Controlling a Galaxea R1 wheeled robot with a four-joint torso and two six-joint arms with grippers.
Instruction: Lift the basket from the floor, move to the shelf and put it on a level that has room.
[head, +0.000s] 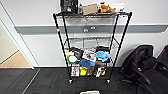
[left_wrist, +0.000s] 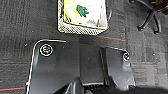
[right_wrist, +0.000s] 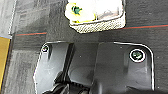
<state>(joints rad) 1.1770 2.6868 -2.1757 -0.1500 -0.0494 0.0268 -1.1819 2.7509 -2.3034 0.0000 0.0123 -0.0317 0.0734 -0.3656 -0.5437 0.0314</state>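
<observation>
The basket (left_wrist: 82, 17) sat on the floor (head: 45, 80), directly in front of the shelf (head: 91, 45) and on its near side; only its pale rim showed at the near edge of the head view. It held yellow and green items. The level (head: 90, 41) second from the top carried nothing visible, while the lower tiers were crowded. An office chair (head: 142, 67) stood to the right. Whether either tool was wide or narrow could not be told.

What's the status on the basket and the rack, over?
Basket on the carpet, not lifted. Rack ahead: second tier looks bare, lower tiers crowded. Office chair right of rack.
</observation>
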